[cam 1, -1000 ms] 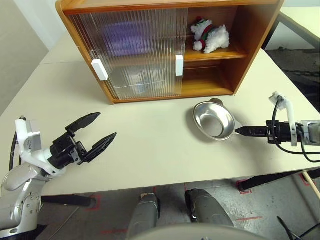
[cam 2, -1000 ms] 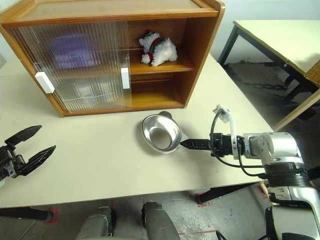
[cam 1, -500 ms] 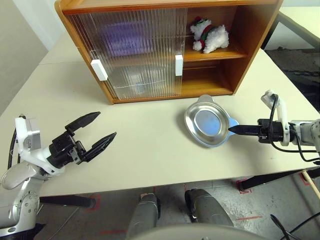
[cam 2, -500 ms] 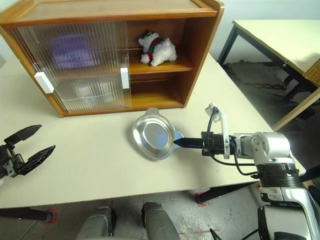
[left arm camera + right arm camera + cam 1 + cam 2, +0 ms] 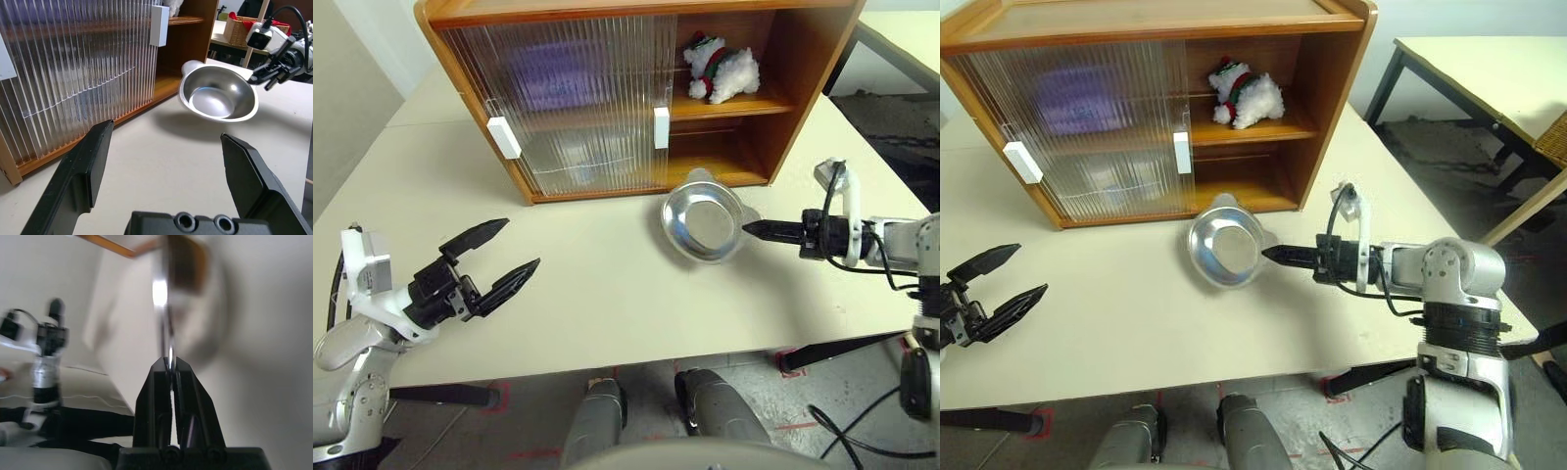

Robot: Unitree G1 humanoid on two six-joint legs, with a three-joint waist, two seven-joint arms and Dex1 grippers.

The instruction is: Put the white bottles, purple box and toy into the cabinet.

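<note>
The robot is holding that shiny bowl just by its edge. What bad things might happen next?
1. The right gripper pinches only the thin rim of the steel bowl, which hangs tilted above the table. It might slip and drop.
2. The bowl is close to the cabinet bottom shelf and the sliding door, so it might bump them.

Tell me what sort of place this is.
Probably an indoor lab or test room, not a home: a wooden cabinet stands on a plain pale table, red tape marks are on the bare floor, and another table stands nearby.
</note>
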